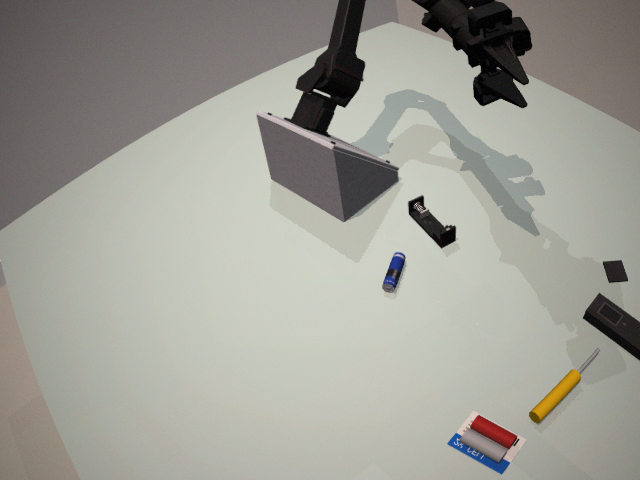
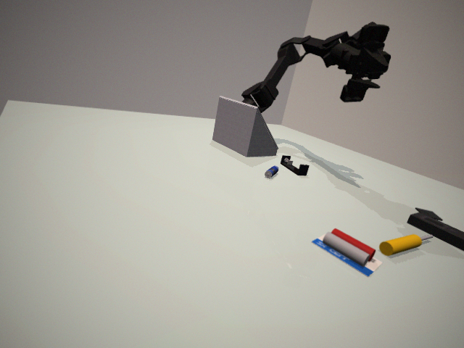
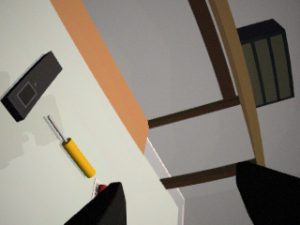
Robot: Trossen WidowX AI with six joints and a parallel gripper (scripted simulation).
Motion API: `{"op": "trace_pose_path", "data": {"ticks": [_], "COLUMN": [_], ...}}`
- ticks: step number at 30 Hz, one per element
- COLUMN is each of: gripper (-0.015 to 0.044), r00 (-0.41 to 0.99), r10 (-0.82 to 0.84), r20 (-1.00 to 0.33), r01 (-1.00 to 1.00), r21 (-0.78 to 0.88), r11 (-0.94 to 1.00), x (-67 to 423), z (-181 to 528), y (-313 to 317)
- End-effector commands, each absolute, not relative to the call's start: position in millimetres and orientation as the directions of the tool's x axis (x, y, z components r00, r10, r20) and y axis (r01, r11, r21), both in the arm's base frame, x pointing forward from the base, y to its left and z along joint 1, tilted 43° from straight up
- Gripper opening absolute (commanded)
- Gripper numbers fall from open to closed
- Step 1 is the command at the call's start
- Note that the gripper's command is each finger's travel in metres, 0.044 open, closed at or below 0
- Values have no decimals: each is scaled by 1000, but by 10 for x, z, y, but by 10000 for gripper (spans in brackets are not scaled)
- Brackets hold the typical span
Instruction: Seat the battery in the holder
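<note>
Only some white lettering is seen, on the blue strip of the card (image 1: 478, 454) under the two cylinders. It's too blurry to be read properly, and nothing else is marked with text.

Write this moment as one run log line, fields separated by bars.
claw: open, empty, high above table | battery: lying on table | holder: empty | stage: before grasp
</note>
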State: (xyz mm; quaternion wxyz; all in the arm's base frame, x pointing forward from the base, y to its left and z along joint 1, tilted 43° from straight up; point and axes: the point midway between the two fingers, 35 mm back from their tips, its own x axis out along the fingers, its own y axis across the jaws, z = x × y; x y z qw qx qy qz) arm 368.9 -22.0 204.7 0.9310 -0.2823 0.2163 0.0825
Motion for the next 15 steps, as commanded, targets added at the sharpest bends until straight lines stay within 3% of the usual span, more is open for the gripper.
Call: {"op": "trace_pose_path", "data": {"ticks": [1, 8, 15], "gripper": [221, 221, 221], "r00": [710, 498, 266], "r10": [116, 221, 360], "r20": [-695, -839, -894], "r01": [-625, -858, -954], "r21": [-545, -438, -299], "r11": [559, 271, -37], "x": [3766, 3664, 3441], "z": [1286, 638, 60], "y": [-314, -369, -383]}}
